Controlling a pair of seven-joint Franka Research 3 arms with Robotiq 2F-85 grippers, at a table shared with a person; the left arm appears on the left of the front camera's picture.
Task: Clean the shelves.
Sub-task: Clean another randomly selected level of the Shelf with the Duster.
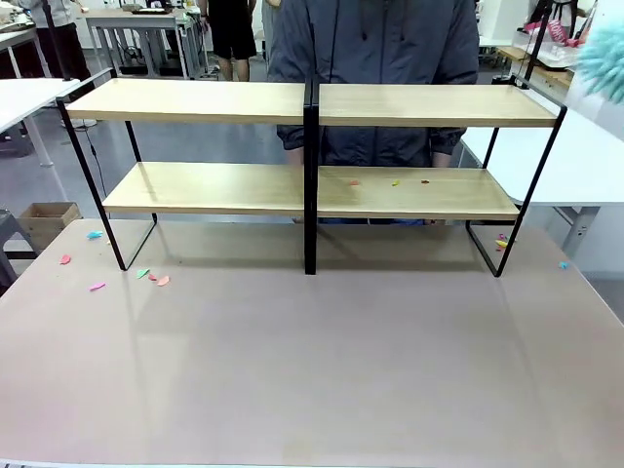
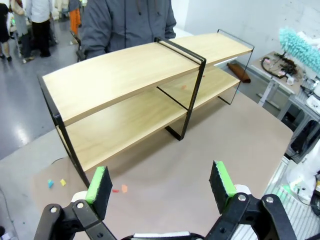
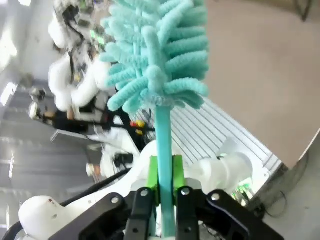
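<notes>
A: What do the jaws hold?
B: The right gripper (image 3: 164,190) is closed on the handle of a turquoise duster (image 3: 157,65). The left gripper (image 2: 162,182) has its jaws wide, with nothing between them.
A: And the shelves?
B: The shelves (image 1: 310,102) stand on the table (image 1: 312,370); some paper scraps (image 1: 394,181) lie on the lower board.

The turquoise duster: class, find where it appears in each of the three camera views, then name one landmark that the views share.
Front view: duster blurred at the upper right edge, beyond the shelves.
Left wrist view: fluffy head at the upper right, past the shelves' far end.
Right wrist view: centre, handle clamped in the right gripper, head upward.
Shared landmark: the beige tabletop.
</notes>
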